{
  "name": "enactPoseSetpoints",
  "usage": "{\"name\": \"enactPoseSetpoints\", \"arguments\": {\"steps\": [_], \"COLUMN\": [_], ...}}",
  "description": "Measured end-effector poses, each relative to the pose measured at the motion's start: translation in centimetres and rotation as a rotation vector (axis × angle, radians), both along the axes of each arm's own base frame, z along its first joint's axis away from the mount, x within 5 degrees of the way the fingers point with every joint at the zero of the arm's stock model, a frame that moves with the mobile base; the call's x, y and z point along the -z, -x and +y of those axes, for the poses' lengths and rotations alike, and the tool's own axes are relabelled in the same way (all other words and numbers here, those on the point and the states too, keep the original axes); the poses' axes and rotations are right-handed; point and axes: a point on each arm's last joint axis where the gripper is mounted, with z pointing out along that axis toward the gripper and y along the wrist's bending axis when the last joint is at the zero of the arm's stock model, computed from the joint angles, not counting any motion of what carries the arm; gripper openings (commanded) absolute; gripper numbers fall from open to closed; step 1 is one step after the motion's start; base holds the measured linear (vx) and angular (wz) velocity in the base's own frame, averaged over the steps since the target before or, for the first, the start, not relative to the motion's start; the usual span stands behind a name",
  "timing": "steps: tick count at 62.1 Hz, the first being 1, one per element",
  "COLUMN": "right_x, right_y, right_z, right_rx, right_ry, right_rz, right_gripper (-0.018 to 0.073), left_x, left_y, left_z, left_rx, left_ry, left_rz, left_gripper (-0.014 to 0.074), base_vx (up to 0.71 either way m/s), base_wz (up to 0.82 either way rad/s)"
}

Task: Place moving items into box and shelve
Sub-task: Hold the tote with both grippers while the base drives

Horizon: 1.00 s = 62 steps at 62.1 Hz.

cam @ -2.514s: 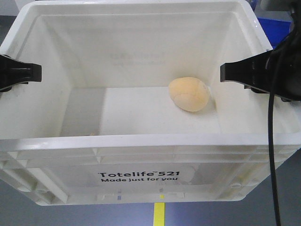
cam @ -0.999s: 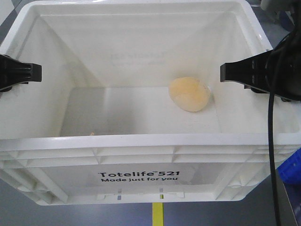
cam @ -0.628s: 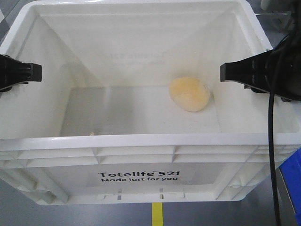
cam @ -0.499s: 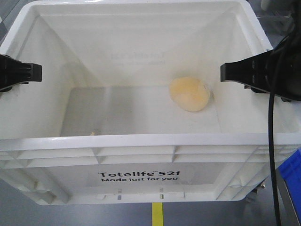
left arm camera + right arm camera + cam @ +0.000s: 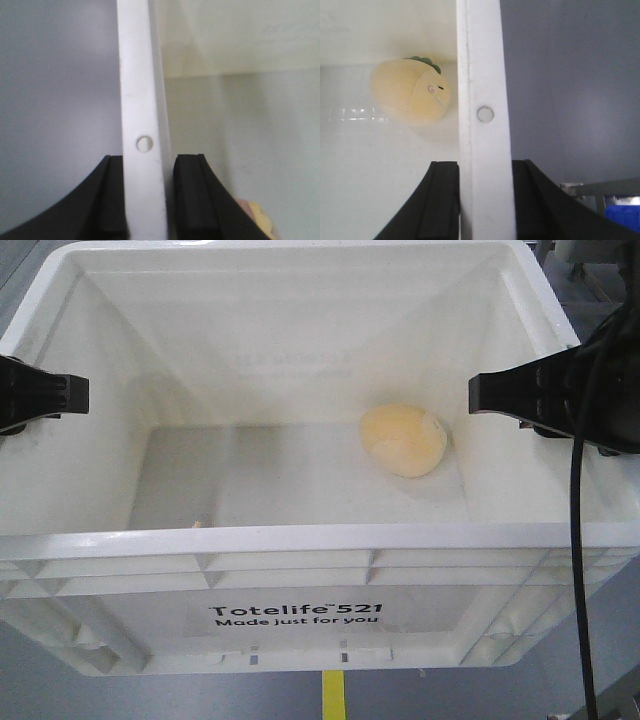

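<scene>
Left claw [image 5: 146,190] pinching box [image 5: 300,538] left rim | right claw [image 5: 485,195] pinching right rim | yellow plush toy [image 5: 403,440] on box floor

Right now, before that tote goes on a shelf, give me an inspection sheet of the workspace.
Surface: grey floor with a yellow stripe below the tote; no table seen.
Job's things: white Totelife tote; yellow plush toy with a green leaf lies on the tote's floor, right of centre.
Clutter: pale pink-yellow item on the tote's floor near the left wall, mostly hidden, kind unclear.
Grippers: left gripper shut on the tote's left rim; right gripper shut on its right rim.
Cables: black cable hangs down past the tote's near right corner.
Surroundings: blue object and metal frame beyond the right wall.
</scene>
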Motion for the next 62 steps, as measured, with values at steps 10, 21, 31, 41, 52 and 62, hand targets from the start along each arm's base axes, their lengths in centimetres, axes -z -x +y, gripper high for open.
{"name": "enactPoseSetpoints", "arguments": {"steps": [10,21,31,41,52,62], "right_x": [0.00,0.00,0.00,0.00,0.00,0.00], "right_y": [0.00,0.00,0.00,0.00,0.00,0.00], "right_z": [0.01,0.01,0.01,0.01,0.01,0.01], "right_rx": [0.000,0.000,0.000,0.000,0.000,0.000], "right_ry": [-0.001,-0.001,-0.001,-0.001,-0.001,-0.001], "right_rz": [0.001,0.001,0.001,0.001,0.001,0.001], "right_gripper": [0.0001,0.0001,0.0001,0.0001,0.0001,0.0001], "left_x": [0.00,0.00,0.00,0.00,0.00,0.00], "left_y": [0.00,0.00,0.00,0.00,0.00,0.00], "left_z": [0.00,0.00,0.00,0.00,0.00,0.00], "left_rx": [0.000,0.000,0.000,0.000,0.000,0.000], "left_ry": [0.000,0.000,0.000,0.000,0.000,0.000], "left_rz": [0.000,0.000,0.000,0.000,0.000,0.000], "left_gripper": [0.0094,0.0094,0.0094,0.0094,0.0094,0.0094], "base_vx": [0.49,0.48,0.47,0.45,0.44,0.43], "base_wz": [-0.05,-0.05,-0.05,-0.06,-0.05,-0.03]}}
